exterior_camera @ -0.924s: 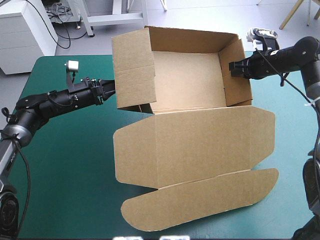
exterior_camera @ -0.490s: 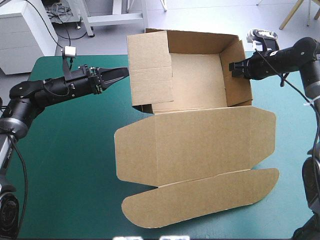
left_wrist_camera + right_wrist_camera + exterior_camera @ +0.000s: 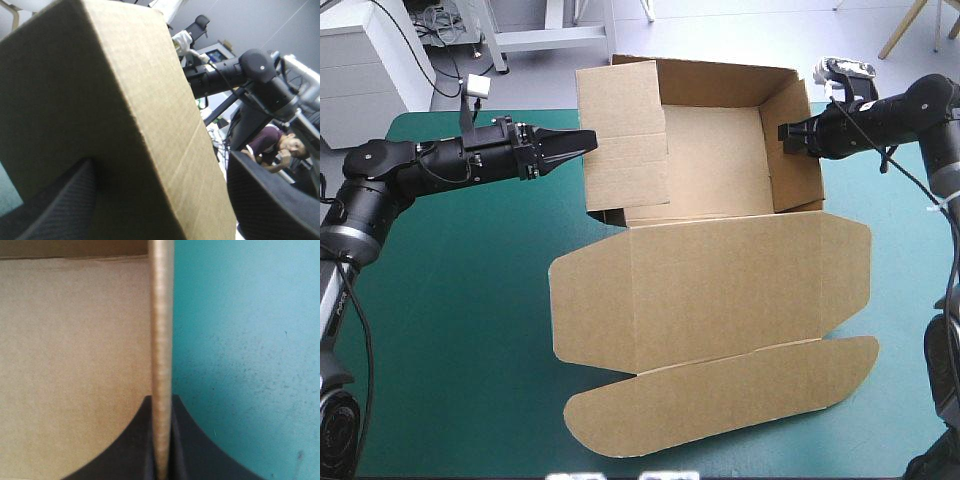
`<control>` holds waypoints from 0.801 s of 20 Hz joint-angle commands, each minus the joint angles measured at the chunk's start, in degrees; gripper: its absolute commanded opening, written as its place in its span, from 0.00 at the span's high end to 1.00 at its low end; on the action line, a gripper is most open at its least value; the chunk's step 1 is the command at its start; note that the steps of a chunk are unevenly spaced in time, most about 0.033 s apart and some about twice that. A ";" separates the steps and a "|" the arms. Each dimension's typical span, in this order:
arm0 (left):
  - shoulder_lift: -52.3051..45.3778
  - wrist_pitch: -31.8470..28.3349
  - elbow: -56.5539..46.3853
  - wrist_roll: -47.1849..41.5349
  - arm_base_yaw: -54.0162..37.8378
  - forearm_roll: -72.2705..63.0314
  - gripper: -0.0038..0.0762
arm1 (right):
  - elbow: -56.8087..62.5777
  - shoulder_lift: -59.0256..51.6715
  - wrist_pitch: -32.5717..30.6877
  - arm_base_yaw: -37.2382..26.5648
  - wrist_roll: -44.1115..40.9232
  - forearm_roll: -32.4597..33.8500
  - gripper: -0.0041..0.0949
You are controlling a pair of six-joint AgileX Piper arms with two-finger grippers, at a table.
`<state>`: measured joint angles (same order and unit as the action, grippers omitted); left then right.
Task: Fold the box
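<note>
The high view looks forward and down from behind, over the whole table [image 3: 470, 330]. The left wrist view faces level, close against the left wall of the box [image 3: 100, 100]; the right wrist view looks along its right wall, very near; both walls show in the high view

This is a robotics lab: two black robot arms [image 3: 430, 165] reach over a teal-green covered worktop [image 3: 450, 330], and beyond its far edge a white drawer cabinet [image 3: 370, 70], a pale metal stand [image 3: 550, 38] and loose cables [image 3: 438, 30] sit on a bare grey floor [image 3: 720, 30].
</note>
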<state>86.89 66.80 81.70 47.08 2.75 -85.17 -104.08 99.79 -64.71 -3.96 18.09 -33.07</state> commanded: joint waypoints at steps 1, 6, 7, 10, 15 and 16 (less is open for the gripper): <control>-1.99 -3.40 4.80 -4.37 2.40 3.94 0.30 | -1.60 -2.44 2.39 -0.14 -2.27 -3.41 0.98; -0.66 -8.42 12.92 -17.39 6.74 26.25 0.30 | -1.60 -2.34 2.22 0.76 -5.01 -1.49 0.96; -0.23 -8.31 13.92 -18.60 7.22 27.85 0.30 | -1.60 -2.34 2.22 1.32 -5.56 -0.40 0.96; 2.68 -7.45 18.38 -23.76 9.64 33.72 0.30 | -1.60 -2.34 3.27 6.03 -9.49 5.83 0.96; 7.35 -1.31 25.85 -33.33 12.61 50.41 0.30 | -1.60 -2.26 4.98 8.94 -13.23 6.29 0.96; 7.87 -0.70 26.88 -34.44 13.05 52.69 0.30 | -1.60 -2.26 4.98 9.07 -13.82 6.73 0.96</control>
<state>95.90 65.93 104.79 16.20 14.71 -35.91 -104.08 100.36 -62.35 4.37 6.25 -23.17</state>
